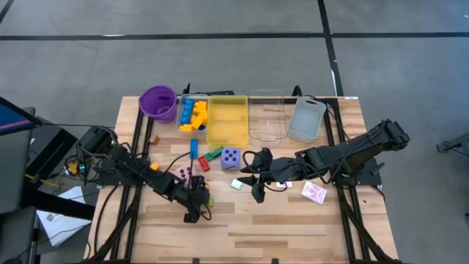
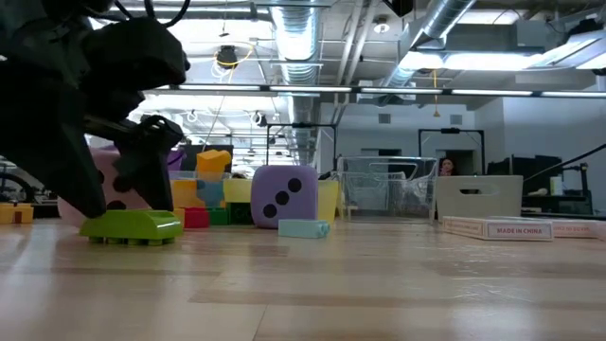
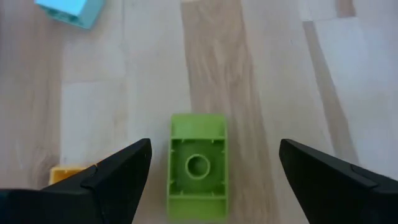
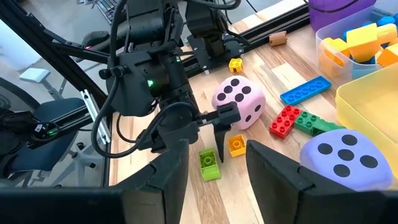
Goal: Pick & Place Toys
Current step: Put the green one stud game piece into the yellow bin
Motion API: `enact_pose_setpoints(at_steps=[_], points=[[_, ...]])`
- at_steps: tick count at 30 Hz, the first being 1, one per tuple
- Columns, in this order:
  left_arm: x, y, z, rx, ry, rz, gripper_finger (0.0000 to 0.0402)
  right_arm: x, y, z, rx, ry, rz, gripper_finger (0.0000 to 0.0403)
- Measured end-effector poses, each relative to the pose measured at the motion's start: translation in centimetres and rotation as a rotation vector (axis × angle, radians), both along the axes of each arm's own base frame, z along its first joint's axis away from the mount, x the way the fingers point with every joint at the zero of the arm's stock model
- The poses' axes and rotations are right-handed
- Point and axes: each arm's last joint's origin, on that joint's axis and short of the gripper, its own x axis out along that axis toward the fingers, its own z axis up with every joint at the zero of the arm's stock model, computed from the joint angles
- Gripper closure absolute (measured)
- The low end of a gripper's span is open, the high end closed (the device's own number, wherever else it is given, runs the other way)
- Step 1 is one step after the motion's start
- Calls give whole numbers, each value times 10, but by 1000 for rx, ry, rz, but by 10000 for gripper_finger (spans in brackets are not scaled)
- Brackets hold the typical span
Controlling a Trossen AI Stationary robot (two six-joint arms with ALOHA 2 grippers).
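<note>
A lime-green block (image 3: 198, 167) lies on the wooden table with its hollow underside up, near the table's front left. My left gripper (image 3: 214, 152) is open, slants down over the block, and has one finger on either side of it without touching. In the low view the same block (image 2: 133, 225) rests flat on the table below the left gripper (image 2: 123, 194). My right gripper (image 1: 254, 192) hangs open above the table's middle with nothing between its fingers. A small yellow block (image 3: 65, 173) lies beside the left finger.
A pink die (image 4: 239, 99), a purple die (image 1: 230, 158), a pale teal block (image 1: 237, 184), blue, red and green bricks (image 4: 298, 118) and cards (image 1: 314, 193) lie about. Along the far edge stand a purple cup (image 1: 158, 101), a block-filled clear tray (image 1: 193, 115), and yellow (image 1: 228, 121), clear (image 1: 265, 116) and grey (image 1: 306, 119) trays.
</note>
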Motion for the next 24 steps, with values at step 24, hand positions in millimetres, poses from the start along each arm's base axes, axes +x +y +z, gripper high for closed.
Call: enact_pose_setpoints(at_steps=[24], points=[[-14, -1, -14, -103, 29, 73, 75, 0, 0, 0, 0, -1, -2, 249]])
